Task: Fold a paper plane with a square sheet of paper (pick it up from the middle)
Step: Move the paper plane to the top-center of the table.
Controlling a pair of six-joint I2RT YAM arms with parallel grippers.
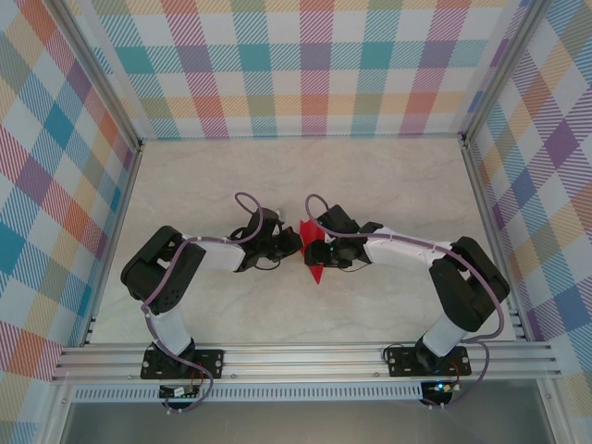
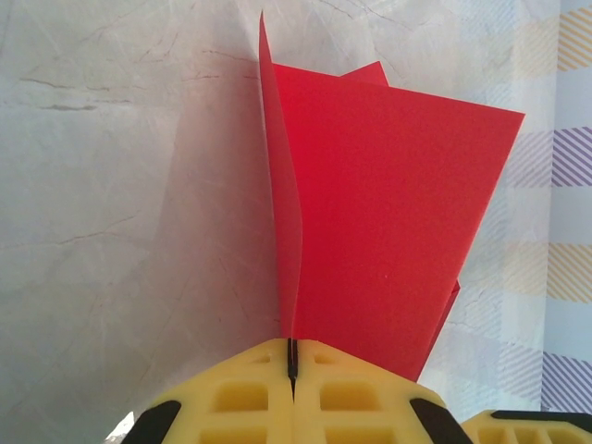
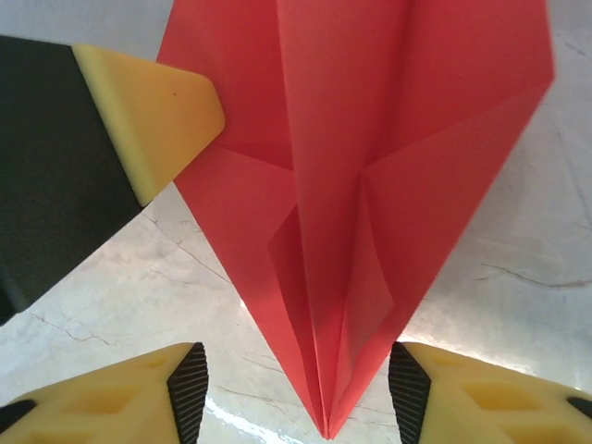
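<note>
The red paper plane [image 1: 313, 252], a folded pointed dart, hangs above the table's middle between my two grippers. My left gripper [image 2: 292, 356] is shut on its folded layers, which stand upright from the yellow pads as the paper plane [image 2: 388, 213]. In the right wrist view the paper plane [image 3: 370, 185] points its tip down between my right gripper's [image 3: 298, 396] ribbed pads. Those pads stand apart on either side of the tip with a gap on each side, so the right gripper is open. The left gripper's yellow fingertip [image 3: 153, 111] shows at upper left.
The pale marbled table [image 1: 305, 176] lies under both arms. Checked walls [image 1: 296, 65] close the back and both sides. An aluminium rail [image 1: 305, 356] carrying the arm bases runs along the near edge.
</note>
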